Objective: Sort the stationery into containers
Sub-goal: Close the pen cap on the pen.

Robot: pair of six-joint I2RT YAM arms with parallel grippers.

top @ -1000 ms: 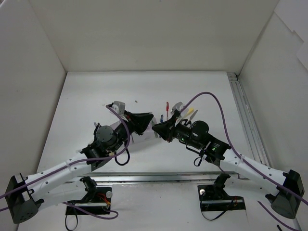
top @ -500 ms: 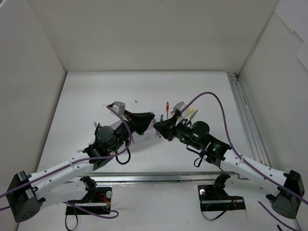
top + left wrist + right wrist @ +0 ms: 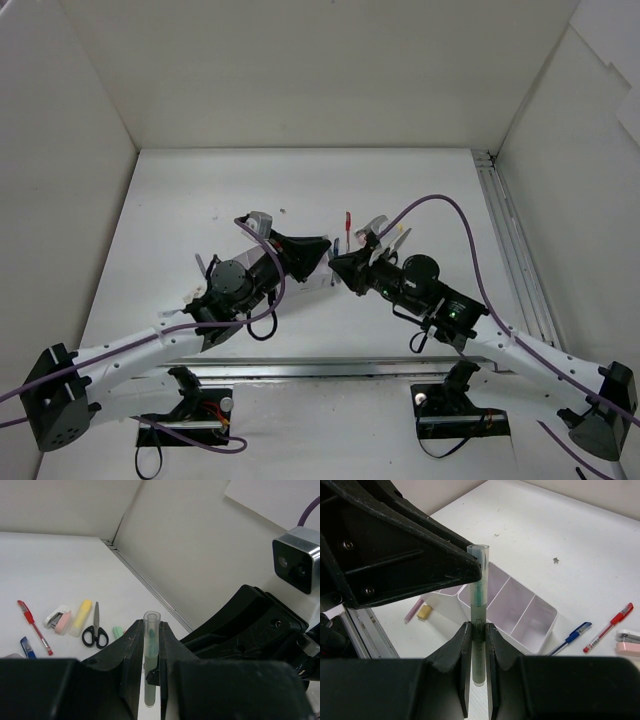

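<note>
left claw [image 3: 151, 635] and right claw [image 3: 478, 630] meet tip to tip, both pinching one green marker [image 3: 479, 592], held off the table [image 3: 580, 540] beside the white organizer [image 3: 545, 630].

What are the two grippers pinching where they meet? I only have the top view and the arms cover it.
Observer: A single green marker. The right gripper is clamped on its barrel.
Operator: And the left one?
Observer: The left gripper is shut on the same marker, up near its clear end.
Operator: Is anything in the organizer yet?
Observer: The three compartments of the white organizer that show in the right wrist view look empty.
</note>
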